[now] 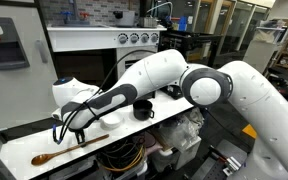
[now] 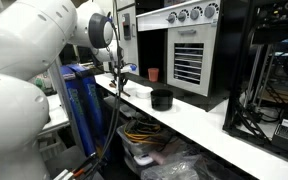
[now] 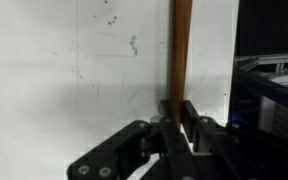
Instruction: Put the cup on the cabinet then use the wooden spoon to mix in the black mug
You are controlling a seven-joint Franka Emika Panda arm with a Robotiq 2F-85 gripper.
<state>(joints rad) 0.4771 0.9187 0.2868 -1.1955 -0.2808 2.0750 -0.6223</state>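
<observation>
The gripper (image 3: 180, 108) pinches the spoon (image 3: 182, 50), its jaws pressed onto the handle, which runs straight ahead of them over the counter (image 3: 74, 80). The counter's edge runs near the handle on one side, and on the other lies bare white surface. In an exterior view the mug (image 1: 142, 108) stands apart from the jaws, farther along. The cup (image 2: 153, 74) sits on the cabinet (image 2: 212, 60) ledge.

Glossy white arm (image 1: 169, 72), black tool (image 3: 176, 112)
</observation>
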